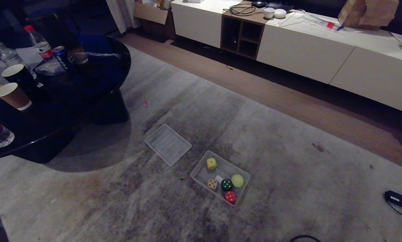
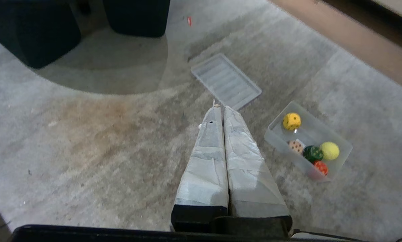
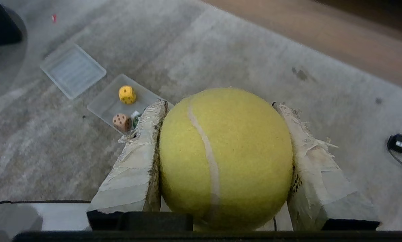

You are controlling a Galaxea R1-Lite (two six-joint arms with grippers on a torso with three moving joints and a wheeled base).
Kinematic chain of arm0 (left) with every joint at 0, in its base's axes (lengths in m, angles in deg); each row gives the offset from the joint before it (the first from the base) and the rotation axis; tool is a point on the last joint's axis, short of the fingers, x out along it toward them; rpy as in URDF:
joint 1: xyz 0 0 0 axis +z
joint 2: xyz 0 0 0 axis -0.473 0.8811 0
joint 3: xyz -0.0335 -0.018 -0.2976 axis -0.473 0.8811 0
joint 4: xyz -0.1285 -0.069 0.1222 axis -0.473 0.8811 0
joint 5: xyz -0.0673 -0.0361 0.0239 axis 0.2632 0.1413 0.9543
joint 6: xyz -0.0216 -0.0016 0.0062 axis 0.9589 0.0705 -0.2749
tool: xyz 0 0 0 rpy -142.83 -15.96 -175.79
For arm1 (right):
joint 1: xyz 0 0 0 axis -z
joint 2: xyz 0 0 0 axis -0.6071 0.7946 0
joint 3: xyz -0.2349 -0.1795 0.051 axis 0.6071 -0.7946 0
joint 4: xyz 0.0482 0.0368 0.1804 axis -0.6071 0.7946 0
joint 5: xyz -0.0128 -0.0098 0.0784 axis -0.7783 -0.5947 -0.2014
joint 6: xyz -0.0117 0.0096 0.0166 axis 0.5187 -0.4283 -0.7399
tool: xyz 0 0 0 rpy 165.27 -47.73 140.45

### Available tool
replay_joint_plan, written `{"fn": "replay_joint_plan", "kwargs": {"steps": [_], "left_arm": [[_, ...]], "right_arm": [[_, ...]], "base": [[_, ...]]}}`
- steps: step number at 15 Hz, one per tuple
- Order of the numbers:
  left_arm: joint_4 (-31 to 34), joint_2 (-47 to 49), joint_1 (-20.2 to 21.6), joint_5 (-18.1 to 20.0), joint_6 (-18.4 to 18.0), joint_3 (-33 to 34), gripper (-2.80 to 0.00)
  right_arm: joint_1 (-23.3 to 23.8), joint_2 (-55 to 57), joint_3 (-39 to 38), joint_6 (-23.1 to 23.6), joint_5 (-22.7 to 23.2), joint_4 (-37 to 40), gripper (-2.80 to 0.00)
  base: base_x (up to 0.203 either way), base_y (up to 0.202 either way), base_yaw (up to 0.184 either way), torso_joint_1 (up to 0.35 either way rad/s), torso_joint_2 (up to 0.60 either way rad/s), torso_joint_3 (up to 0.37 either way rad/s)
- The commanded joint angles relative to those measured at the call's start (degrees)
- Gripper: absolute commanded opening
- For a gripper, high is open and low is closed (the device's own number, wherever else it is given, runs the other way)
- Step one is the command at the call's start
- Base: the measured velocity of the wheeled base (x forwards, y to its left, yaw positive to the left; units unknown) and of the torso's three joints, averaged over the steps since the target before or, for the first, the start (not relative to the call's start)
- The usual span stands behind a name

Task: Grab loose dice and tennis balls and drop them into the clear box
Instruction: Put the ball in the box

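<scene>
The clear box (image 1: pixel 225 167) sits on the grey carpet. Inside it lie a yellow die (image 1: pixel 211 163), a beige die (image 1: pixel 212 184), a dark green die (image 1: pixel 226 185), a red die (image 1: pixel 230 196) and one tennis ball (image 1: pixel 237 180). Neither arm shows in the head view. My right gripper (image 3: pixel 221 105) is shut on a second tennis ball (image 3: pixel 226 158), held above the carpet, with the box (image 3: pixel 105 106) lower down and to one side. My left gripper (image 2: pixel 220 108) hangs shut and empty over the carpet beside the box (image 2: pixel 313 129).
The flat ribbed lid (image 1: pixel 167 144) lies on the carpet next to the box. A black round table (image 1: pixel 86 87) with bottles and cups stands at the left. A white low cabinet (image 1: pixel 305 50) runs along the back. A black adapter (image 1: pixel 397 198) lies at the right.
</scene>
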Motion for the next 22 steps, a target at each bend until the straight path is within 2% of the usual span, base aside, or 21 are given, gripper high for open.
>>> {"fn": "replay_joint_plan", "kwargs": {"steps": [1, 22], "left_arm": [[0.0, 0.1, 0.0, 0.0, 0.1, 0.0, -2.8], [0.0, 0.1, 0.0, 0.0, 0.1, 0.0, -2.8]], "right_arm": [[0.0, 0.1, -0.6, 0.0, 0.1, -0.1, -2.8], [0.0, 0.1, -0.6, 0.0, 0.1, -0.1, -2.8]], "base": [[0.0, 0.0, 0.0, 0.004, 0.0, -0.193], [0.0, 0.0, 0.0, 0.003, 0.0, -0.198]]}}
